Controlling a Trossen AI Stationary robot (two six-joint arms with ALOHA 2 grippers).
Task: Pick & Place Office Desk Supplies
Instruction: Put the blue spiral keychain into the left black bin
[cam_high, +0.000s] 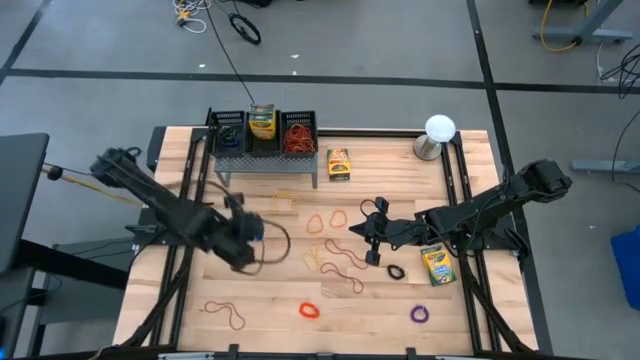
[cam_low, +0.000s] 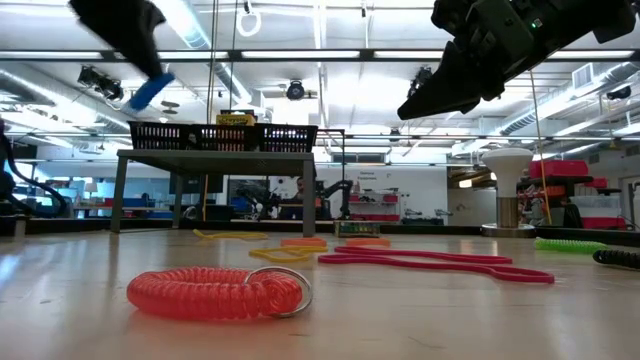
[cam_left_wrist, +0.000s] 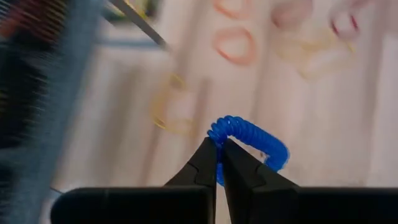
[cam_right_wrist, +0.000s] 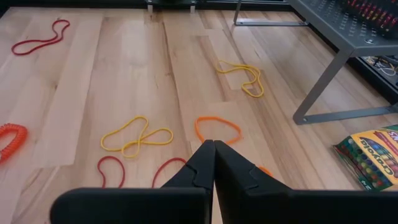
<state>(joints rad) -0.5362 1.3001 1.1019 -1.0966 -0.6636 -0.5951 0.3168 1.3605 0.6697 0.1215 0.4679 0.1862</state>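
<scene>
Left gripper (cam_left_wrist: 219, 163) pinched shut on the blue coil band (cam_left_wrist: 249, 138), lifted clear; best carried level to the mesh organizer (cam_high: 262, 137); right gripper (cam_right_wrist: 213, 163) shut, empty, hovering mid-table.

You'll find the raised mesh tray (cam_left_wrist: 37, 93) only a blur in the left wrist view. The crayon box (cam_right_wrist: 372, 152) is cut off by the right wrist view's edge, and the red coil (cam_right_wrist: 9, 140) likewise.

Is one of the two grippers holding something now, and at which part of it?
The left gripper is shut on the blue coil band, pinching one side of its loop. The right gripper is shut and holds nothing.
</scene>
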